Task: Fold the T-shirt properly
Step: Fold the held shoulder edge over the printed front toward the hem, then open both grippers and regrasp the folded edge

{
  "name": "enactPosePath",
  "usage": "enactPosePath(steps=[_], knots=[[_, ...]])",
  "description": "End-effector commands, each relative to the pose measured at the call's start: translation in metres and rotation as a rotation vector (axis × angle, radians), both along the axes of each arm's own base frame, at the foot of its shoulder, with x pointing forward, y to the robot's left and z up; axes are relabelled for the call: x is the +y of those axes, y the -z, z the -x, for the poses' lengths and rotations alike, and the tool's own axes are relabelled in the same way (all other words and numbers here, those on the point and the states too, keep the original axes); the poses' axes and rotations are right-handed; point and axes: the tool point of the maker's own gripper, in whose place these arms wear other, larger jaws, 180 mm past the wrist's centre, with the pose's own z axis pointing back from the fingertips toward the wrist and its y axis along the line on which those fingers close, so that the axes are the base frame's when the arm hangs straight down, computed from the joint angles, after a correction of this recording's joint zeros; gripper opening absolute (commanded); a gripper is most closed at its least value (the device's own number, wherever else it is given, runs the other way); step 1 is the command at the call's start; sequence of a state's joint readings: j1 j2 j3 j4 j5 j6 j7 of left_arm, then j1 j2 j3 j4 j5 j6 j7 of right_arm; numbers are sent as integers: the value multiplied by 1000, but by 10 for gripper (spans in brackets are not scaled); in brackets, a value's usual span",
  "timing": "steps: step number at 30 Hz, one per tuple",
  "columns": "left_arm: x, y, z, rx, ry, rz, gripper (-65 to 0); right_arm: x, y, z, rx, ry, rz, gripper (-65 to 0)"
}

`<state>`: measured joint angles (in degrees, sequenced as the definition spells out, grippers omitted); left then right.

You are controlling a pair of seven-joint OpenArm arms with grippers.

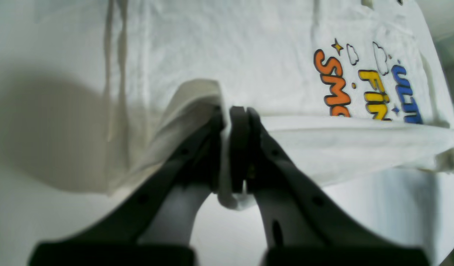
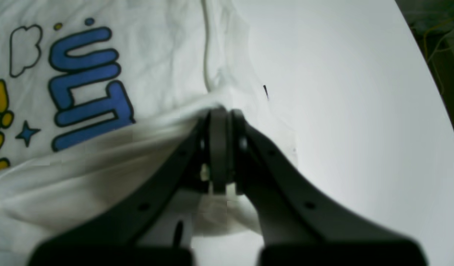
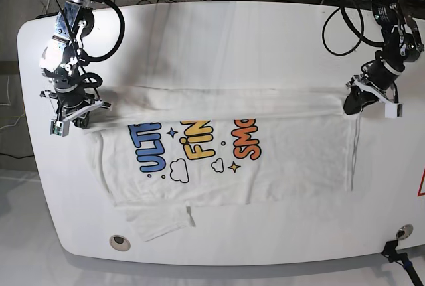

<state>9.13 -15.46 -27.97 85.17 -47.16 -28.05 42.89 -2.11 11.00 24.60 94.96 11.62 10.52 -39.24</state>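
Limp, light and wrinkle-prone, the T-shirt (image 3: pixel 226 160) sprawls mid-tabletop (image 3: pixel 219 34), its folded top edge pinched shut at 9 o'clock by the right hand (image 3: pixel 72 115) and at 3 o'clock by the left hand (image 3: pixel 354 102).

Both my grippers pinch the T-shirt's folded edge.
My left gripper (image 3: pixel 352 103) and right gripper (image 3: pixel 78 119) hold the T-shirt (image 3: pixel 292 160) taut across the white table (image 3: pixel 219 27), print up.
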Motion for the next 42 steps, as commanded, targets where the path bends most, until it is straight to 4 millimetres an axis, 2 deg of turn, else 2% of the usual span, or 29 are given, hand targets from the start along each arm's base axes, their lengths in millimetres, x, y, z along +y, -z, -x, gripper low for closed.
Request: enactPosePath(steps=[1,9,10,18,23,24,25,27,29,31,39,40,42], knots=[[13,-17,-14,-45,-11,-40,-650,-13,-23,-14,-70,15,43,-650],[15,-22,-33,-55,-3,-95,-650,-15,-27,-30,-85,15,33,-650],[8,-23,-34,-65,18,-84,-650,-11,-28,-31,-89,0,23,-650],[13,-28,-49,-94,4,-111,-650,-16,-20,-53,-100,11,-2,-650],[14,-16,-50,-55,-2,-156,-650,-17,-12,-68,-106,12,-24,-650],[14,-16,-51,-54,-2,-164,-595,-17,-11,-73,-111,14,-32,-650],[14,-16,-52,-54,-8,-162,-543,-16,-10,-76,-110,8,-39,-637],[18,-17,-54,-56,-32,-152,-470,-15,-6,-78,-102,3,-46,-540],[20,-18,-56,-57,-53,-136,-447,-12,-1,-79,-89,-8,-52,-440],[24,-20,-59,-65,-69,-130,-452,-11,-1,-82,-86,-17,-60,-399],[31,-14,-63,-61,-109,-113,-473,-9,2,-89,-70,-22,-76,-383],[28,-1,-53,-9,-94,-121,-464,-9,0,-88,-78,-24,-86,-387],[28,4,-48,10,-90,-128,-461,-6,1,-84,-73,-33,-107,-386]])
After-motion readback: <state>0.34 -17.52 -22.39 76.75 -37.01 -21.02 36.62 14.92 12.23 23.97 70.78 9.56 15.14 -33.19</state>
